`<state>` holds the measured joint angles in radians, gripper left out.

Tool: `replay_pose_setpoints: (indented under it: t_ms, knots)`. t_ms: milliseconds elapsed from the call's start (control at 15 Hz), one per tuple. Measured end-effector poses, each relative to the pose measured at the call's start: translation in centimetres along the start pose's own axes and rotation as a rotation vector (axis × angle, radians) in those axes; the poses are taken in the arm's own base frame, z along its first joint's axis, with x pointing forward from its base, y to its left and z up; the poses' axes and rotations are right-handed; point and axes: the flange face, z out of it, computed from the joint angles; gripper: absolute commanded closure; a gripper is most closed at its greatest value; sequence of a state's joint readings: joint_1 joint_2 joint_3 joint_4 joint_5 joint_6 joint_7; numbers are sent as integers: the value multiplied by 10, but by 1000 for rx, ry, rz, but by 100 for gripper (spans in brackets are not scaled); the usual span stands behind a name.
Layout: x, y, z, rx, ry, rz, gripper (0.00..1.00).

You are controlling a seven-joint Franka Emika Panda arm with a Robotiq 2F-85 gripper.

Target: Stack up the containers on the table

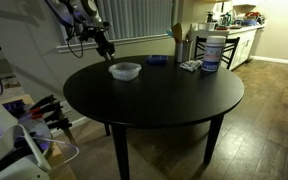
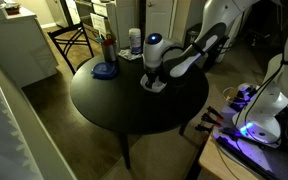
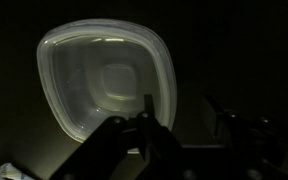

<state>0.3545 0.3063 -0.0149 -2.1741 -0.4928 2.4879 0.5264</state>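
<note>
Across the room's middle, round dark table, seen in both exterior views. White robot arm reaches in over the table edge from one side and bends down to the top.

Tall white canister with blue label, upright near the table rim, well apart from the arm. Small pale item just beside it, too small to tell what. Holder with kitchen utensils upright near the canister in an exterior view.

Clear plastic tub sits upright on the table, open side up, near the rim on the arm's side. Rounded corners, raised rim, looks empty in the wrist view. Only one tub outline shows; cannot tell if it is a single tub or two nested.

Flat blue dish on the table between tub and canister, apart from both.

Gripper hangs just above the tub, pointing down. Wrist view: fingers spread apart, nothing between them, one finger overlapping the tub's near rim. Cannot tell if it touches the rim. Wrist view is very dark.
</note>
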Motion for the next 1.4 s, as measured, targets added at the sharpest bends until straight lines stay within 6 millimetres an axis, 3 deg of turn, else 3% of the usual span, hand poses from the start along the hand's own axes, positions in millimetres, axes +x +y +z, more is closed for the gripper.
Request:
replay_pose_setpoints:
  t_ms: [133, 267, 733, 1400]
  knots:
    - [-3, 1, -6, 2, 6, 0, 4]
    - [-6, 5, -17, 7, 18, 0, 0]
    - [-14, 16, -50, 25, 61, 10, 0]
    - [-16, 20, -55, 26, 66, -7, 0]
